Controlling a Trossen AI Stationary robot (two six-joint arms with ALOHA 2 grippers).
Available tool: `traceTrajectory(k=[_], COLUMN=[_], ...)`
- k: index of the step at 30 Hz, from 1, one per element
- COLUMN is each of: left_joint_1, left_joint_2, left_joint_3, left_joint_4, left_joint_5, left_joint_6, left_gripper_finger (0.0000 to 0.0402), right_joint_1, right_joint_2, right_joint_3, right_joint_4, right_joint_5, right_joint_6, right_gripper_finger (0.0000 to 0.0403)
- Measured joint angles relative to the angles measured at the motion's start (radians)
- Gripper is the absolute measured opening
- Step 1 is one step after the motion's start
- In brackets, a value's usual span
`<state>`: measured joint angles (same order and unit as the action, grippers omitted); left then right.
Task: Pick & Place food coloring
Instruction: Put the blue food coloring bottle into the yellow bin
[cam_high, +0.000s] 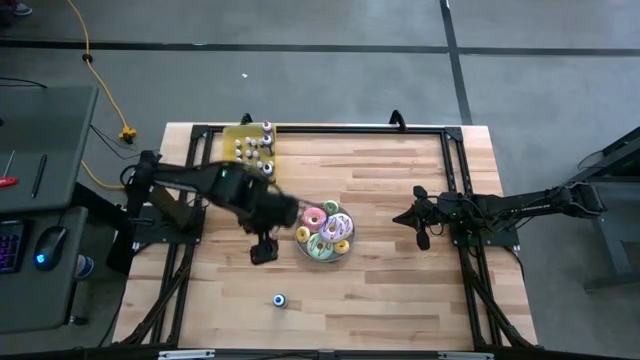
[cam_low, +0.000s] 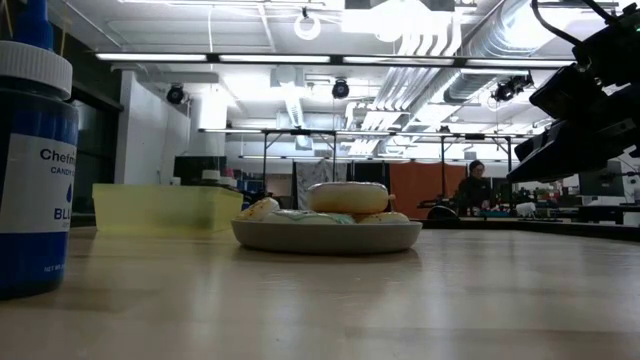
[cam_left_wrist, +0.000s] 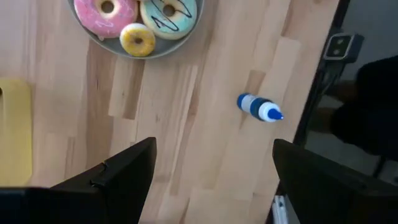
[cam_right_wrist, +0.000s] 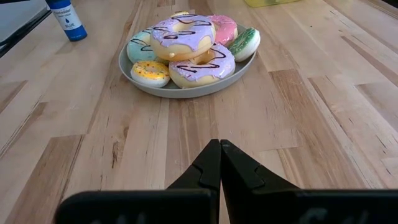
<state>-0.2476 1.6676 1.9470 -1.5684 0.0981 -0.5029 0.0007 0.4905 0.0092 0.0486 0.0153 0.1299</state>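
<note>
High view: left gripper (cam_high: 263, 252), jaws spread wide and empty, hangs beside the doughnut plate (cam_high: 322, 257); blue-capped food coloring bottle (cam_high: 281, 300) stands alone near the table's front edge. Left wrist view: bottle (cam_left_wrist: 259, 108) lies ahead, off-centre; centring the jaws before descending seems wise. Right wrist view: right gripper (cam_right_wrist: 219, 163) parked, jaws closed.

- One blue food coloring bottle (cam_high: 280, 300) stands alone on the table (cam_high: 400, 300).
- One plate (cam_right_wrist: 134, 76) carries seven doughnuts (cam_right_wrist: 183, 30).
- One yellow tray (cam_high: 240, 135) holds several small bottles (cam_high: 258, 150), too small to count.
</note>
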Motion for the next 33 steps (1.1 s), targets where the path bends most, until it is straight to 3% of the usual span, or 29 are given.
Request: traceTrajectory(k=[10, 18, 22, 26, 29, 33], left_joint_1=[-0.247, -0.38, -0.397, -0.391, -0.373, -0.352], left_joint_2=[0.001, 0.001, 0.011, 0.01, 0.01, 0.01], left_joint_3=[-0.004, -0.1, -0.238, -0.353, -0.424, -0.496], left_joint_4=[0.008, 0.151, 0.349, 0.529, 0.6, 0.672], left_joint_5=[-0.229, -0.22, -0.187, -0.243, -0.258, -0.193], left_joint_6=[-0.003, 0.012, 0.096, 0.146, 0.177, 0.176], left_gripper_finger=[0.0317, 0.0317, 0.0317, 0.0317, 0.0317, 0.0317], right_joint_1=[0.0, 0.0, 0.0, 0.0, 0.0, 0.0], right_joint_2=[0.0, 0.0, 0.0, 0.0, 0.0, 0.0], right_joint_3=[0.0, 0.0, 0.0, 0.0, 0.0, 0.0], right_joint_4=[0.0, 0.0, 0.0, 0.0, 0.0, 0.0], right_joint_5=[0.0, 0.0, 0.0, 0.0, 0.0, 0.0], right_joint_6=[0.0, 0.0, 0.0, 0.0, 0.0, 0.0], right_gripper_finger=[0.0, 0.0, 0.0, 0.0, 0.0, 0.0])
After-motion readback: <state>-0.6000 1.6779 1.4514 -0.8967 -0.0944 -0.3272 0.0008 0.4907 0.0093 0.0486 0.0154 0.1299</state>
